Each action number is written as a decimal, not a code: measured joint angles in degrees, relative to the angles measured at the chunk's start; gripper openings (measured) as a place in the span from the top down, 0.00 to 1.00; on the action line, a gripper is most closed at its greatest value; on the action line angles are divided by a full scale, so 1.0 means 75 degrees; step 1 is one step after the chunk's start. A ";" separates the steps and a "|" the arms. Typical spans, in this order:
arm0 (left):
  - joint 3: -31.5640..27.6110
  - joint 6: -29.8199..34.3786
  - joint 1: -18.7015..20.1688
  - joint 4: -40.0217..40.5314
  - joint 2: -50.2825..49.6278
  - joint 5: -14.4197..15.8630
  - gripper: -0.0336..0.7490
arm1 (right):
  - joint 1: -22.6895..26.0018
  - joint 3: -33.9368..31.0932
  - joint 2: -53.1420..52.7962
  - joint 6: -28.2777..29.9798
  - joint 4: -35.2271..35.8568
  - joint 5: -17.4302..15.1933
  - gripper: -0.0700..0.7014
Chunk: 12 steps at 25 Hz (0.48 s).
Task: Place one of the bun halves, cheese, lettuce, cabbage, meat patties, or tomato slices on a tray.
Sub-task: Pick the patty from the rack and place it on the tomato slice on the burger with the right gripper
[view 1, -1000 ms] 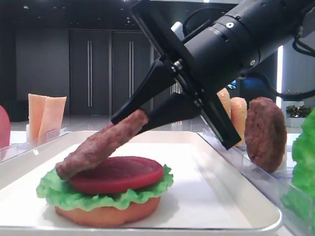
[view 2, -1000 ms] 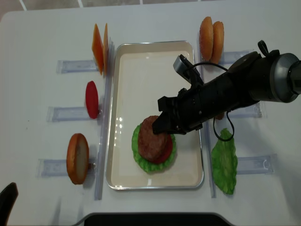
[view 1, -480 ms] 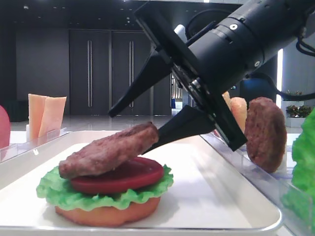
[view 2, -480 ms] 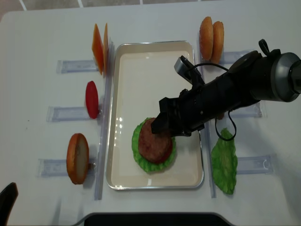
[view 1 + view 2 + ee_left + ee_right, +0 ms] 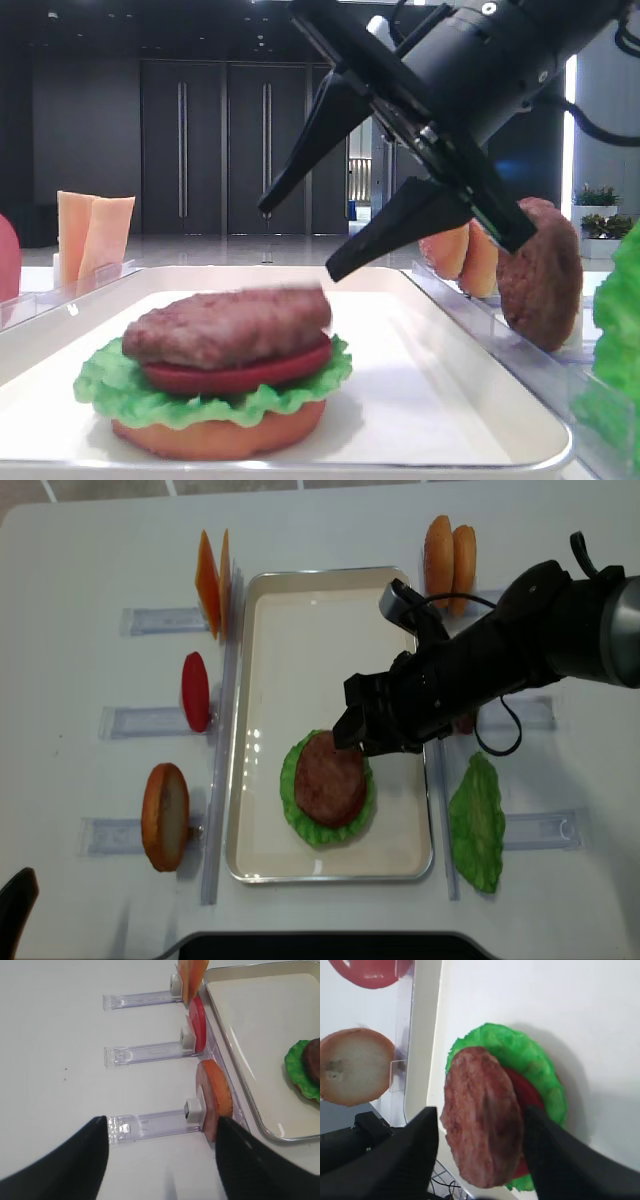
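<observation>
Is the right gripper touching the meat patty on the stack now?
Apart. The side exterior view shows the right gripper open, both fingertips above the meat patty with background visible between.

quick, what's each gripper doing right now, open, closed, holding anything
Left gripper: open, holding nothing.
Right gripper: open, empty, above the meat patty.

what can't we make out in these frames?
- Bottom bun: only its edge shows in the low exterior view; the overhead hides it under the lettuce and patty.
- Tomato slice: a thin rim only, with the patty on top.
- Spare patty: in the overhead view the right arm covers almost all of it.
- Left gripper: only dark fingers at the left wrist view's bottom edge.
</observation>
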<state>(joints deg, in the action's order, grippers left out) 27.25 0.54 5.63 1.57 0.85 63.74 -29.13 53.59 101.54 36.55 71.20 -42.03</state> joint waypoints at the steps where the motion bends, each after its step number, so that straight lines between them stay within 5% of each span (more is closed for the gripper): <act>1: 0.0000 0.0000 0.0000 0.0000 0.0000 0.0000 0.30 | 0.0000 0.0054 -0.0078 -0.0199 -0.0244 0.0033 0.43; 12: 0.0000 0.0000 0.0000 0.0000 0.0000 0.0000 0.30 | 0.0000 0.0590 -0.0905 -0.2899 -0.2900 -0.0051 0.34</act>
<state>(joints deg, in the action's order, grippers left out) 27.25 0.54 5.63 1.57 0.85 63.74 -29.13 58.01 94.75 14.81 49.45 -42.42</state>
